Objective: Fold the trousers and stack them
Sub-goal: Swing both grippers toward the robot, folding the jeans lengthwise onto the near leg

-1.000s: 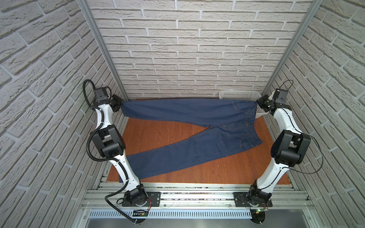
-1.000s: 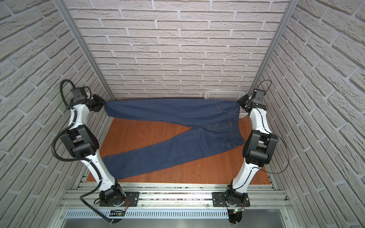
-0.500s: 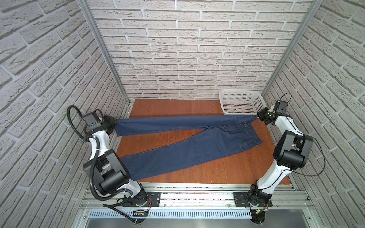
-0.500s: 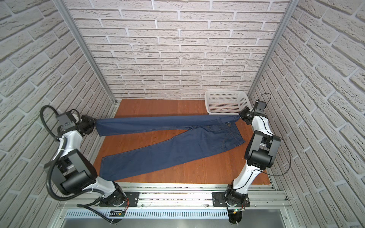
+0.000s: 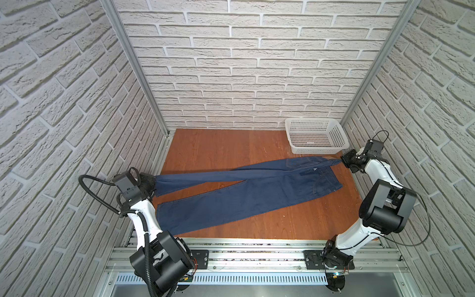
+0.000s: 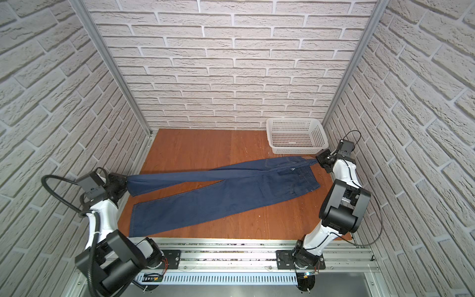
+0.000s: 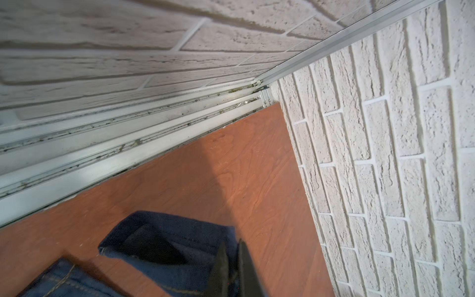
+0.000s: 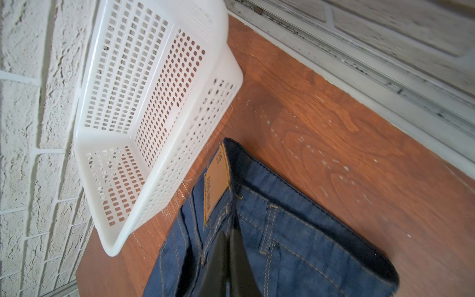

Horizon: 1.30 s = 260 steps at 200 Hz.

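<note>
The trousers (image 5: 244, 200) (image 6: 218, 203) are dark blue jeans. One leg lies diagonally on the wooden table (image 5: 218, 149). The other leg is stretched in a narrow band just behind it, between my two grippers. My left gripper (image 5: 154, 183) (image 6: 126, 181) is at the table's left edge, shut on that leg's hem (image 7: 164, 239), with its fingers (image 7: 221, 270) pinching the denim. My right gripper (image 5: 343, 160) (image 6: 318, 160) is at the right edge, shut on the waistband next to the tan patch (image 8: 217, 180). Its fingertips (image 8: 218, 259) are sunk in the folds.
A white perforated basket (image 5: 317, 138) (image 6: 295, 136) (image 8: 154, 102) stands in the back right corner, just behind the waistband. Brick-pattern walls close in the table on three sides, and an aluminium rail (image 5: 244, 253) runs along the front with both arm bases on it.
Both grippers have come down and toward the front, bringing the stretched leg from the back of the table to beside the lying leg. The basket, partly hidden before, now shows fully.
</note>
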Each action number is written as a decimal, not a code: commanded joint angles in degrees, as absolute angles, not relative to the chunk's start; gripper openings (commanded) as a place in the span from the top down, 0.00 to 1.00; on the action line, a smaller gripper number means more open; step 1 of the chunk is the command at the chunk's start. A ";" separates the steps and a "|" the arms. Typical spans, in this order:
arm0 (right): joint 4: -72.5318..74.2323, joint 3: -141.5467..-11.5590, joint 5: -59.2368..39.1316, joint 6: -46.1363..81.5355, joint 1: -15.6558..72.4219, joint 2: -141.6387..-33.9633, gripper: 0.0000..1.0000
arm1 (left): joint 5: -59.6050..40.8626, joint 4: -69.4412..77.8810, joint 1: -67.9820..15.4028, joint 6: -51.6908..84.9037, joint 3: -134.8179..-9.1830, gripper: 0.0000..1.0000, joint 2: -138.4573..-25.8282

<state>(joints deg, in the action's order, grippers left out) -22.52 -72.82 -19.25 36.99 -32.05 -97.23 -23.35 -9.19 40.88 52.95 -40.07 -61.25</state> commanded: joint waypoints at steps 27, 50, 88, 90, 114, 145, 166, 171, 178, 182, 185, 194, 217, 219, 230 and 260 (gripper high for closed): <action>-21.53 -73.49 -19.15 35.93 -33.07 -92.04 0.95 | -23.02 -8.21 43.19 53.54 -41.16 1.00 -57.42; -21.49 -76.09 -19.70 37.14 -33.11 -90.89 0.95 | -23.88 -8.82 44.45 54.01 -44.96 1.00 -58.10; -22.47 -78.24 -18.84 37.41 -33.12 -89.71 0.95 | -25.41 -9.79 46.87 53.95 -48.95 1.00 -59.12; -22.54 -78.12 -18.77 37.37 -33.11 -89.62 0.95 | -25.47 -9.81 47.03 53.96 -48.84 1.00 -59.08; -21.73 -73.30 -17.41 37.09 -33.48 -88.12 0.95 | -26.35 -10.04 49.01 53.50 -44.89 1.00 -56.44; -22.24 -68.14 -14.74 36.41 -34.05 -87.85 0.95 | -27.87 -9.93 50.49 52.79 -38.71 1.00 -53.66; -22.71 -66.39 -12.58 35.54 -34.32 -88.27 0.95 | -27.95 -9.84 50.71 52.56 -34.83 1.00 -52.08; -22.88 -66.20 -12.26 35.43 -34.47 -88.47 0.95 | -28.03 -9.84 50.71 52.50 -34.09 1.00 -51.72; -23.23 -66.05 -11.91 35.15 -34.59 -88.83 0.95 | -28.00 -9.82 50.71 52.40 -33.19 1.00 -51.24; -23.44 -66.01 -11.65 35.03 -34.63 -89.12 0.95 | -27.97 -9.85 50.71 52.41 -32.76 1.00 -51.01; -23.58 -66.01 -11.44 34.92 -34.67 -89.26 0.95 | -27.94 -9.92 50.71 52.34 -32.51 1.00 -50.85; -23.81 -65.92 -10.77 34.51 -34.78 -89.78 0.95 | -27.83 -10.31 50.72 52.10 -31.71 1.00 -50.35; -23.82 -65.57 -9.90 33.92 -34.89 -91.24 0.95 | -26.54 -12.95 50.89 51.04 -30.44 1.00 -48.50; -23.82 -65.59 -9.86 33.88 -34.89 -91.41 0.95 | -26.48 -13.19 50.95 50.97 -30.31 1.00 -48.23; -23.90 -65.66 -9.41 33.51 -34.98 -92.20 0.95 | -25.78 -14.20 51.15 50.97 -29.50 1.00 -46.75; -24.87 -66.39 -9.06 33.13 -35.24 -94.30 0.95 | -23.63 -18.51 51.83 50.76 -28.41 1.00 -42.70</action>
